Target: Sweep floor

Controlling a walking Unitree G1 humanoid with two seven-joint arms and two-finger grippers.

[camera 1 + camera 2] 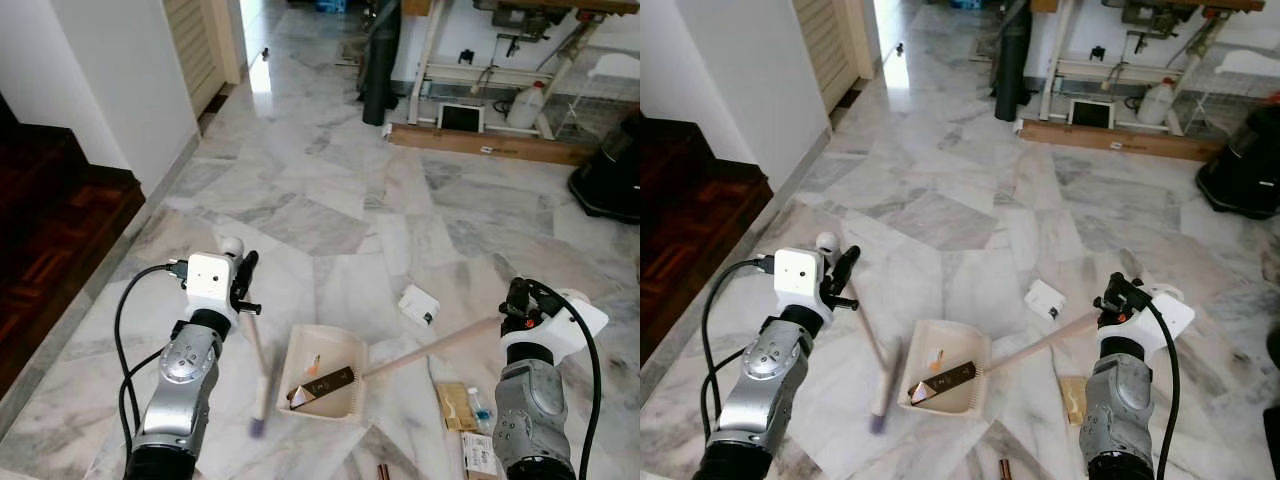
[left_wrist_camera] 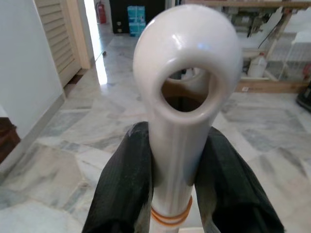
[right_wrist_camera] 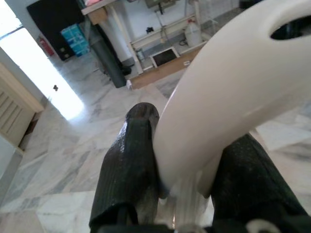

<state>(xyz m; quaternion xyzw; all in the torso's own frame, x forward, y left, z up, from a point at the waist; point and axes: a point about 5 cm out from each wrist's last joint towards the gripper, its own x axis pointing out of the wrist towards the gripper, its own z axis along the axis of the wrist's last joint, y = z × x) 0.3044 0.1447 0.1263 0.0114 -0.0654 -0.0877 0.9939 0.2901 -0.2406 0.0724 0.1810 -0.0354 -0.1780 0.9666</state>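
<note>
Evidently we are partway through the sweep, with a tool in each claw. Our left gripper (image 2: pixel 175 170) is clamped on the broom handle (image 2: pixel 181 145) just under its looped end, the black fingers (image 2: pixel 124 189) pressing either side of the white shaft. Holding so high up lets the broom (image 1: pixel 258 370) slant down to the floor (image 1: pixel 330 200), where its blurred purple tip rests just beside the left edge of the dustpan (image 1: pixel 325 385). That puts the bristles where they can push litter toward the pan.

The dustpan sits flat on the floor between our two arms, and it already holds a brown wrapper (image 1: pixel 322 385) and a small orange scrap. Its long pale handle (image 1: pixel 430 350) rises to the right, into our right gripper (image 3: pixel 187 184), whose fingers are closed on the handle's top end. We judge this grip steadies the pan so it does not slide when the broom pushes against it.

Litter is left outside: a white box (image 1: pixel 418 305) just beyond the handle, flat packets (image 1: pixel 460 405) near our right arm, and a small brown piece (image 1: pixel 384 470) at the near edge of view. So the job looks unfinished.
</note>
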